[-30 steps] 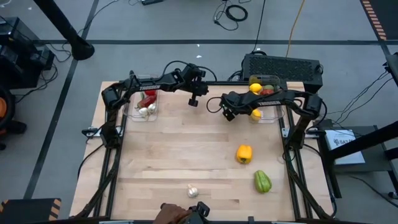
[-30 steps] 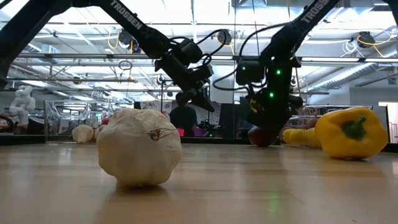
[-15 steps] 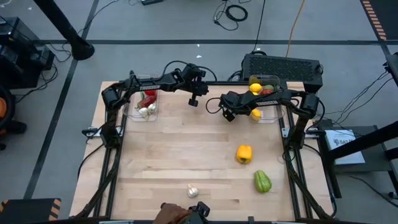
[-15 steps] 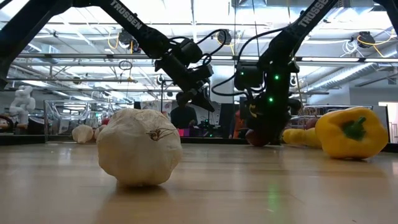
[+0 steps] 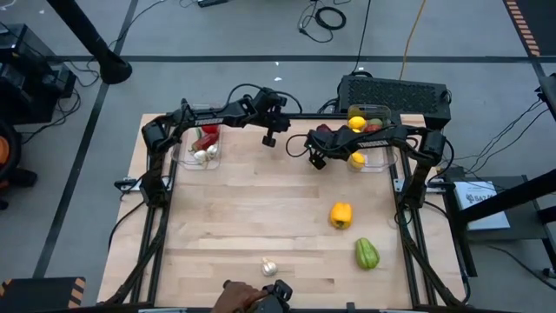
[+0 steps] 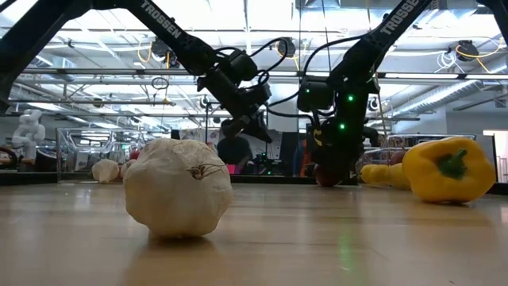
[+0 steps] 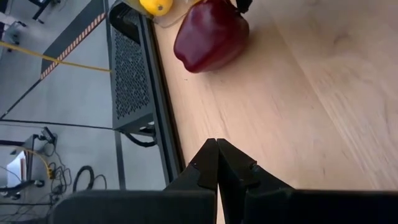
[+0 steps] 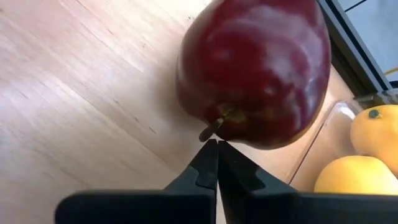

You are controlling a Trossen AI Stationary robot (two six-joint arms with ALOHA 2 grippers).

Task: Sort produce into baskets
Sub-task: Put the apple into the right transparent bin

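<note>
A dark red apple [image 8: 255, 68] lies on its side on the table beside the right basket [image 5: 372, 155], which holds lemons [image 5: 357, 123]. My right gripper [image 8: 216, 144] is shut, its tips at the apple's stem. My left gripper [image 7: 217, 143] is shut on nothing and hangs above the table's far middle [image 5: 272, 139], looking toward the apple [image 7: 211, 34]. The left basket [image 5: 201, 148] holds red pieces and garlic. On the table lie a yellow pepper [image 5: 340, 215], a green pepper [image 5: 367, 254] and a garlic bulb [image 5: 269, 267]. My right gripper's shut fingertips stand right at the free end of the apple's stem [image 8: 210, 132], slanting down from the table's right side. I cannot tell whether they touch it. The apple rests on the table with its stem end toward the fingers.
A black box [image 5: 395, 91] with cables stands behind the right basket at the far edge. A person's hand [image 5: 239, 300] shows at the near edge. Bare wood lies across the table's middle and left.
My right arm's wrist has shifted a little toward the table's left beside the apple, which stays on the table.
</note>
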